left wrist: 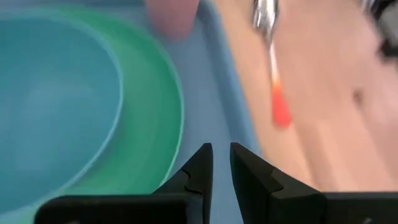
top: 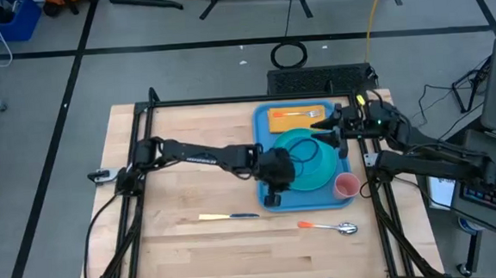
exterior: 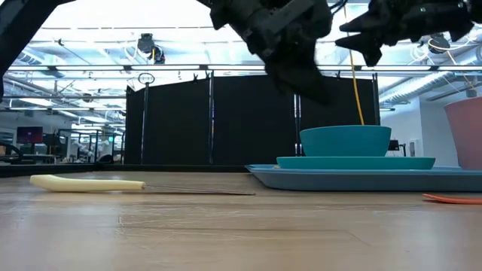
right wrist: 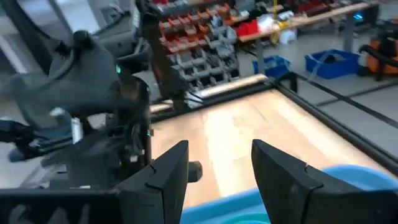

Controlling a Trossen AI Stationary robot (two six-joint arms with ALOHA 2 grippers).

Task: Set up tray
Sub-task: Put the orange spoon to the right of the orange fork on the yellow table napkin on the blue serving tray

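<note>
Lying alone toward the left of the wooden surface [top: 195,254] is a knife [top: 228,216] with a pale handle, its blade showing only as a thin dark line in the low view. Right of it, the left gripper [top: 273,198] is hanging over the near left corner of the tray [top: 346,154], its fingers [left wrist: 198,171] drawn close with only a narrow slit between them and nothing pinched. The left arm is covering that corner of the tray in the high view, so the rim there is hard to make out.

The blue tray is sitting on the right half of the surface. On it a turquoise plate [top: 321,179] is carrying a bowl [top: 305,148] — the left wrist camera is cutting both off at the picture's edge. Behind them an orange napkin [top: 297,117] is lying at the tray's far end, with an orange-handled fork on it. A pink cup [top: 347,185] is standing in the near right corner, cut off in the low view.

In front of the tray, a spoon [top: 331,228] with an orange handle is lying on the bare wood, apart from the rim.

Farthest right, the right gripper [top: 338,125] is hovering over the tray's far right edge, its fingers [right wrist: 165,171] partly open and empty — the tray's rim is barely peeking in beneath them.
</note>
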